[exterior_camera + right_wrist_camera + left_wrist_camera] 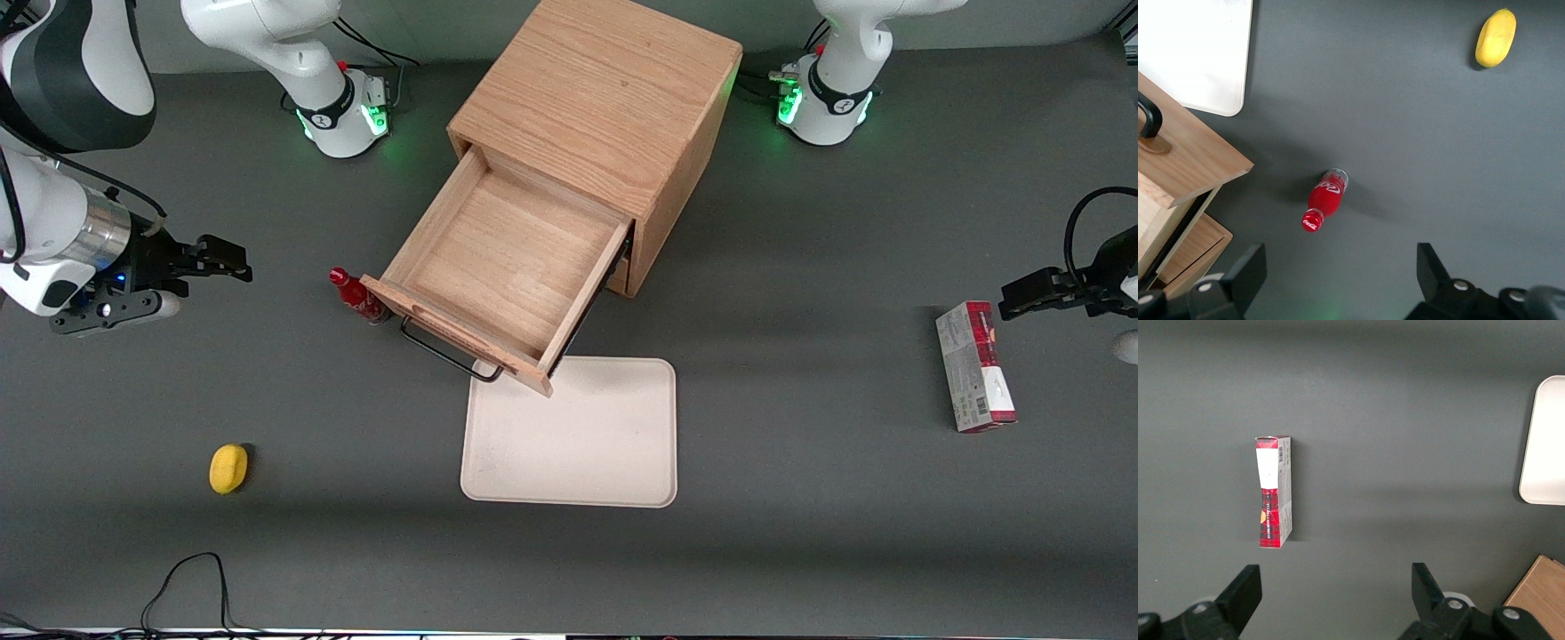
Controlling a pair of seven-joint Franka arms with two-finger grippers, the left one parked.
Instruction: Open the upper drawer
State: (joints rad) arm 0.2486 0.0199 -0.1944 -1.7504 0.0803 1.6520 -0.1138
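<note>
The oak cabinet stands at mid-table. Its upper drawer is pulled far out, a shallow light-wood tray with nothing inside. The black wire handle hangs off the drawer front, over the edge of the white tray. In the right wrist view I see a corner of the drawer front, an end of the handle and the bottom drawer beneath. My gripper hovers well off toward the working arm's end of the table. It is open and holds nothing.
A red bottle lies on its side beside the drawer's front corner, between drawer and gripper. A white tray lies in front of the drawer. A yellow fruit lies nearer the camera. A red-and-grey box lies toward the parked arm's end.
</note>
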